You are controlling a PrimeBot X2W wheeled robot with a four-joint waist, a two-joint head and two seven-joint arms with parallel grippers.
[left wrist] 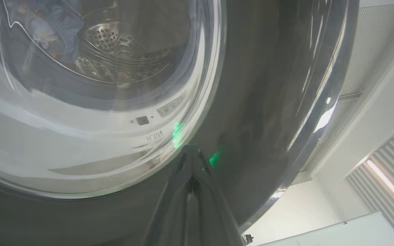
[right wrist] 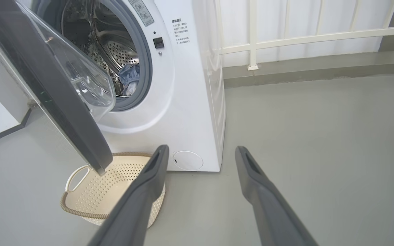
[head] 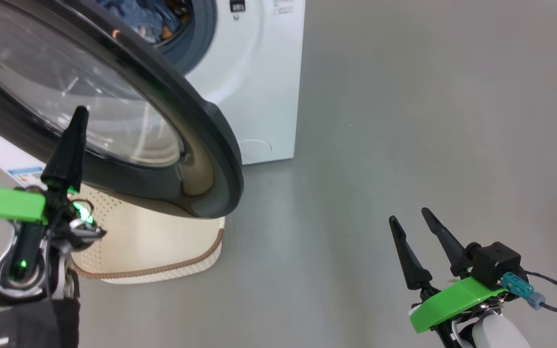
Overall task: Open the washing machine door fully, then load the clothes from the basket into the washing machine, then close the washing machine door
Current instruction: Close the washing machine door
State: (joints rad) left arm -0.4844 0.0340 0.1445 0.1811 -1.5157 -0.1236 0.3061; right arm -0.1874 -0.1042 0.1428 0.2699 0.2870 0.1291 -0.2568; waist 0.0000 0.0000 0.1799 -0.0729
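Grey smooth floor (head: 404, 121) all thru the room. At back R in R wrist view, pale railing (right wrist: 286, 37) w/ white curtain behind it. The basket (right wrist: 91, 194) sits on the floor just in front of the washing machine (right wrist: 190, 102), under the door's lower edge, perforated btm showing. The washing machine door (head: 201, 145) stands part open, swung out on the L side of the opening, glass bowl bulging twd the drum. The clothes (right wrist: 130, 77): blue piece lying inside the steel drum, low at the front.

L gripper (head: 81, 112): fingers pressed together to one point, holding nothing. In L wrist view the tip is up against the door's glossy outer face, right at the edge of the glass window. Contact looks likely, can't say for sure. R gripper (head: 410, 216): low R over bare floor, fingers spread wide, nothing btw them, well apart from door & machine.

Writing: blue label sticker (head: 26, 175) on a white surface far L in head view, too small to read. Machine front has a label strip by the rubber ring, a black square tag and printed lines (right wrist: 180, 31) beside it, illegible. Round white hatch (right wrist: 187, 160) at btm, blank.
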